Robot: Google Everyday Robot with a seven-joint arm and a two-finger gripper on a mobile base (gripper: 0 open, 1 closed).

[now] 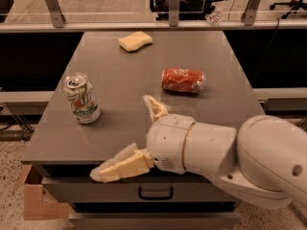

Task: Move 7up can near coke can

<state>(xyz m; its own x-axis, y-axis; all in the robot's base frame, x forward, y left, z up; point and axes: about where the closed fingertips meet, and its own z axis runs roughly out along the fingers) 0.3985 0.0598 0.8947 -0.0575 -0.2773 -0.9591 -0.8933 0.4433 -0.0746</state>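
A grey table [124, 75] takes up most of the view, and a drawer with a dark handle [156, 193] is seen in its front. A bulky white arm [249, 157] is seen coming in from the lower right, over the table's front edge. At its end the gripper [120, 136] is held low above the front part of the table, and its two cream fingers are spread wide apart. One finger [156, 108] is pointed up toward the middle of the table, and the other [120, 166] is stretched out to the left past the front edge.

A brown cardboard box [36, 200] is seen on the floor at the table's front left corner. Metal railing posts [53, 6] are seen behind the table.

The coke can [183, 80] is laid on its side right of the table's middle, with its silver ends turned left and right. It is red with white lettering.

The 7up can [81, 98] is stood upright near the left edge, well apart from the coke can and left of the gripper, touched by neither finger. Its body is silver-white with a green band and a green and red logo, and a pull-tab is seen on its silver top.

A pale yellow sponge [135, 40] is laid near the back edge, well apart from both cans. The upper finger is placed between the two cans from left to right, but nearer the front than either.
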